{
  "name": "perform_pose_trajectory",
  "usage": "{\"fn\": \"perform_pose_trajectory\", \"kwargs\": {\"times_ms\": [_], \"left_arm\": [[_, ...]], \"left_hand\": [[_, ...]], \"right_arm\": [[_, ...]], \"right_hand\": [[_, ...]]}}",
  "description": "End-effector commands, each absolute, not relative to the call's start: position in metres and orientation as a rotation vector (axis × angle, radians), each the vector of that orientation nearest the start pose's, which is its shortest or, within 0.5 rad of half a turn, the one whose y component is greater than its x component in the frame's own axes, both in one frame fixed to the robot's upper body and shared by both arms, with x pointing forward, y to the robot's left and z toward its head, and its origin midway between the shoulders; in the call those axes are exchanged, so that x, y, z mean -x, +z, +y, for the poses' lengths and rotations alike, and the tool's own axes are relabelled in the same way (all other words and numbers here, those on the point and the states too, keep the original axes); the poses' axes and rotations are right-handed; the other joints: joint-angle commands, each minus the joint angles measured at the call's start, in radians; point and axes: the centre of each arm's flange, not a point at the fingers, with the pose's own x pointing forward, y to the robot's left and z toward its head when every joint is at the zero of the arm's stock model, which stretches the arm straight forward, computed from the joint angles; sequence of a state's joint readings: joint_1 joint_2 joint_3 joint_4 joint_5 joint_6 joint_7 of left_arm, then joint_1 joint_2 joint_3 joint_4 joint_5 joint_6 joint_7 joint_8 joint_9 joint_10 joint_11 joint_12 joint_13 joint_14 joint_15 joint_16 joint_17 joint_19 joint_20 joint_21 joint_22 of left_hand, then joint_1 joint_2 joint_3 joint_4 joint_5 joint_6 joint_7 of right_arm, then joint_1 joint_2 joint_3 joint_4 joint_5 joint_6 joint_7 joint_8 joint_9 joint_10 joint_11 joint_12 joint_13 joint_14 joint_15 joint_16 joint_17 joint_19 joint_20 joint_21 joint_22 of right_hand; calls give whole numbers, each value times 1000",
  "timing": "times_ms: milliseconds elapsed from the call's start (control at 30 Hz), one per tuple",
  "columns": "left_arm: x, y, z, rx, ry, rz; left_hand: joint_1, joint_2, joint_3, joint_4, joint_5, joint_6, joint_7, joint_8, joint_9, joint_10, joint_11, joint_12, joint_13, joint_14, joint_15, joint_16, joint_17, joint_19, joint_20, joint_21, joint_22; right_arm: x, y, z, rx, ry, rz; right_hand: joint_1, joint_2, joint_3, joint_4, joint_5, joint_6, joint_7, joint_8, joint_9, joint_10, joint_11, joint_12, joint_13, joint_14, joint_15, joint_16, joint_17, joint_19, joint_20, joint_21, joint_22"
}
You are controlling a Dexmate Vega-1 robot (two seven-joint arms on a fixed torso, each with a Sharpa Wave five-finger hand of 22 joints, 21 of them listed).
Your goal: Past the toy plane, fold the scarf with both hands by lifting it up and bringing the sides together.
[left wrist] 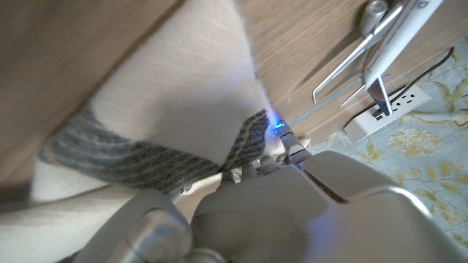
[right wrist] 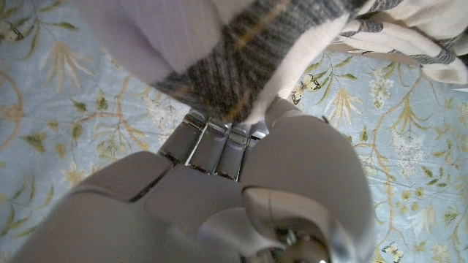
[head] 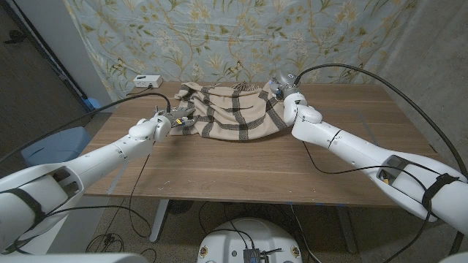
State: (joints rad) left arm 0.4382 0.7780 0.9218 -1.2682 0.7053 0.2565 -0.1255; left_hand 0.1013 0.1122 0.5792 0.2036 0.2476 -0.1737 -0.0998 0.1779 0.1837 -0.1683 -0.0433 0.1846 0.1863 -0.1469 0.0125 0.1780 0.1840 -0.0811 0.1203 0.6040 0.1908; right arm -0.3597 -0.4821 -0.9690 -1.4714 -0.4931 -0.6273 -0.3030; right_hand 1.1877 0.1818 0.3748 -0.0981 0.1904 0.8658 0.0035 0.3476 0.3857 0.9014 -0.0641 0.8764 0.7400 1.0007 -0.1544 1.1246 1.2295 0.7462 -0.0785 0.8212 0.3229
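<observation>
The right hand grips a checked scarf (head: 232, 109) bunched at the far middle of the wooden table (head: 241, 168).
The left hand (head: 174, 119) is open at its left edge, the right hand (head: 281, 89) clamps its right corner; a floral curtain (head: 241, 36) hangs behind.

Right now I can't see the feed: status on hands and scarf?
Left robot hand is open at scarf's left end. Right robot hand grips right end. Scarf bunched on table. Nothing in the way.
</observation>
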Motion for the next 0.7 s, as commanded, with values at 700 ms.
{"fn": "perform_pose_trajectory", "kwargs": {"times_ms": [700], "left_arm": [[-712,-6,329,-1773,98,-166]], "left_hand": [[-30,84,8,-4,5,-50,5,6,4,-26,4,9,1,-9,4,12,4,2,-5,-1,0]], "right_arm": [[-633,147,-21,1896,-500,-1234]], "right_hand": [[1,-1,-14,28,15,3,-38,15,50,-17,-44,10,31,-50,-61,41,9,-58,-75,47,4]]}}
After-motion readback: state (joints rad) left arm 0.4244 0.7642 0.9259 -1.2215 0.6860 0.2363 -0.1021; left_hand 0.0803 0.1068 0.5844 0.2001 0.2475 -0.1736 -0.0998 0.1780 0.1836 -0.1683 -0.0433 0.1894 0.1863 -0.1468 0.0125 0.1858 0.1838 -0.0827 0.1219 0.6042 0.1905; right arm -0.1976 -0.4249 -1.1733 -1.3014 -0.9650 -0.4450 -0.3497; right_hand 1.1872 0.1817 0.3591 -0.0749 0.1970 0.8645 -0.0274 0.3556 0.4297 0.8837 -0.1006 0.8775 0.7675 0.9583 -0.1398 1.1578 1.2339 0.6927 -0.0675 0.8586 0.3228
